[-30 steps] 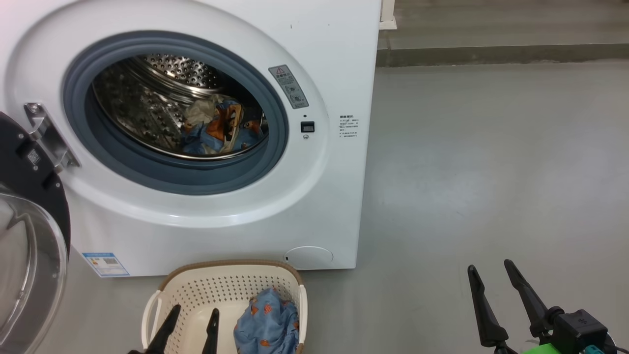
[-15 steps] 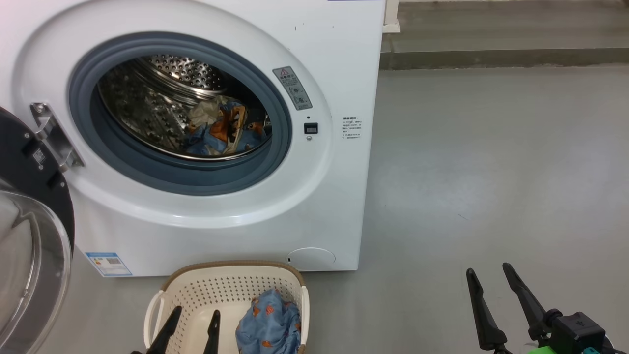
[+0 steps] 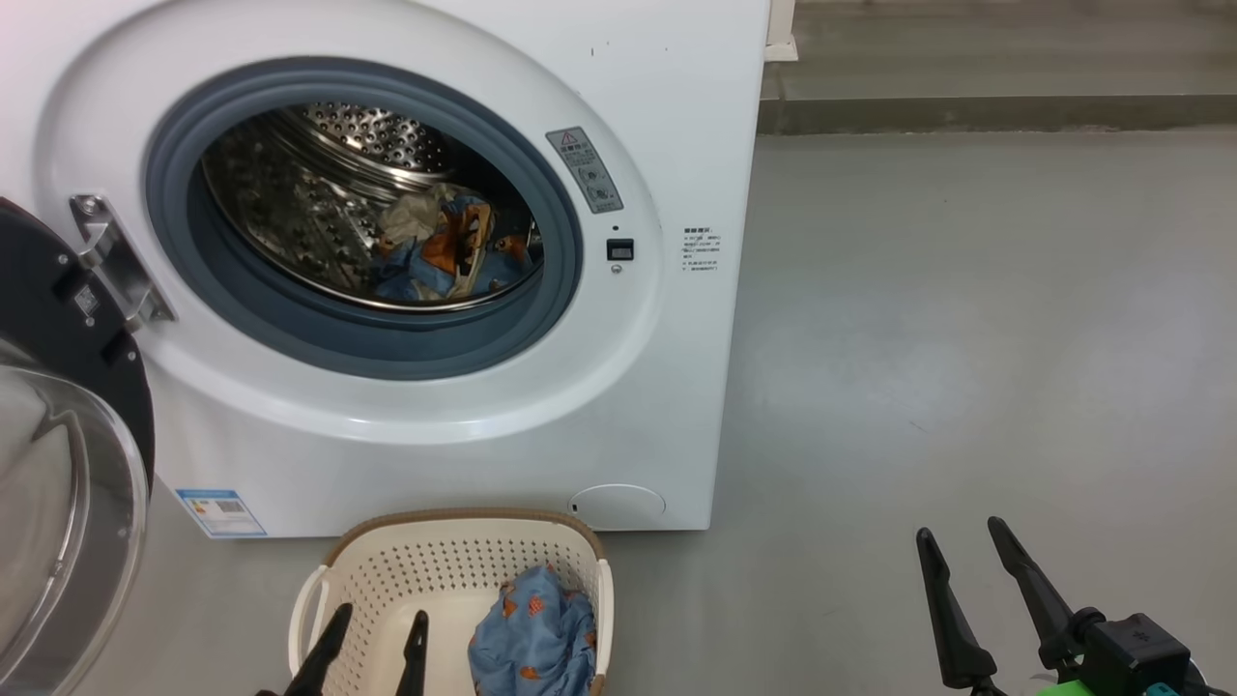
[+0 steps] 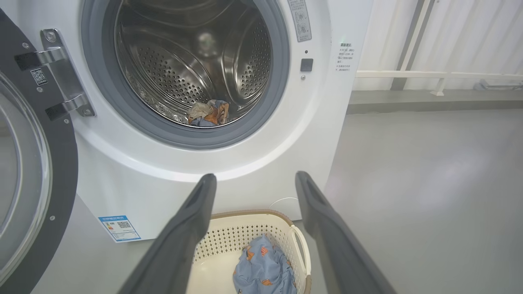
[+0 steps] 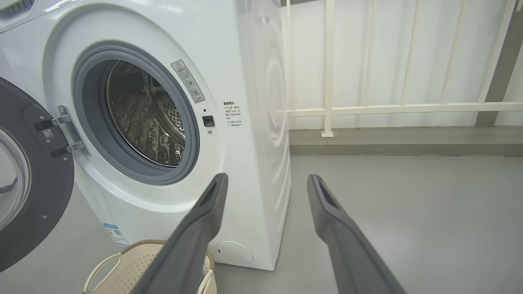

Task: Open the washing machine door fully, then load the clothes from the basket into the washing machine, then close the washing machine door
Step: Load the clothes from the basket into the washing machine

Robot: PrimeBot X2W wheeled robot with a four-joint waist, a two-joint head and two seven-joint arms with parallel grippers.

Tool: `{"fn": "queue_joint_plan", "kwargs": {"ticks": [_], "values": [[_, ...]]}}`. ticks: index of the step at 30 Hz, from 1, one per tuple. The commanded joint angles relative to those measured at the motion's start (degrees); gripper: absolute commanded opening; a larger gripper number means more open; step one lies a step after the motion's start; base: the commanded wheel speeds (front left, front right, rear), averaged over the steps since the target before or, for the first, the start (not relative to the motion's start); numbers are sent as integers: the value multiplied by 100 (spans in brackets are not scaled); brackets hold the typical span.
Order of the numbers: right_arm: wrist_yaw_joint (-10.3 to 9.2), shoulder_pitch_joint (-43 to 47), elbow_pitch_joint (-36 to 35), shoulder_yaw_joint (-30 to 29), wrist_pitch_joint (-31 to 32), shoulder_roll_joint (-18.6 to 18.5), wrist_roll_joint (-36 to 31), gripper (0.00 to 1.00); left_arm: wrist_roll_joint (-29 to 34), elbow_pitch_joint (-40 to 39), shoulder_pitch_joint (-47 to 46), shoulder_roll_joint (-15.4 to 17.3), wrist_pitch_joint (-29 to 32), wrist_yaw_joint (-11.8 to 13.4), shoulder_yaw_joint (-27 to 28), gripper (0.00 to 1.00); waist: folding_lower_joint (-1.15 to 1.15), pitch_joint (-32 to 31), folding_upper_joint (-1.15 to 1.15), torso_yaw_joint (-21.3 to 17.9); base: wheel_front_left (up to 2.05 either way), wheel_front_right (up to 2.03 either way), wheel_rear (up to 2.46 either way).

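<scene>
The door (image 3: 43, 300) is swung wide on its hinge (image 3: 116, 261) at 9 o'clock of the washer (image 3: 435, 454) opening, so the mouth is left free for loading. Inside, one blue and orange bundle (image 3: 445, 246) is lying low in the drum (image 3: 319, 193), toward 4 o'clock. The basket (image 3: 435, 556) is set on the floor (image 3: 966, 338) at 6 o'clock of the washer, just beside its front, so the carry to the drum is judged short. The left gripper (image 3: 382, 614) is held over the basket's 9 o'clock half, fingers spread wide with nothing pinched, pointed toward 12 o'clock at the washer front; in the left wrist view the basket's far rim is seen between them. The clothes (image 3: 532, 643) yet to be loaded are bunched against the basket's 3 o'clock wall, at 3 o'clock of that gripper and apart from it. Loading is judged part done, these clothes being next to be fetched. The right gripper (image 3: 959, 529) is parked well apart at 3 o'clock, over bare floor, fingers likewise spread and empty, tilted toward 11 o'clock, judged clear of the left arm's way
</scene>
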Motion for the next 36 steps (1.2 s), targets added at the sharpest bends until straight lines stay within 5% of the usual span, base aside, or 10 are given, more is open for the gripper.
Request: {"fn": "queue_joint_plan", "kwargs": {"ticks": [1,17,36], "values": [[9,-49,-139,175,-70,-38,25,100,89,-85,-116,11,-37,24,250,100,0,-12,0,1,0,0,0],[9,-33,-201,326,-38,-38,-137,100,195,67,-157,-50,-37,114,313,100,0,158,0,75,0,0,0],[9,-612,-667,154,149,-38,-511,100,235,579,-1322,-234,-37,-396,225,100,0,2126,0,-16,0,0,0]]}}
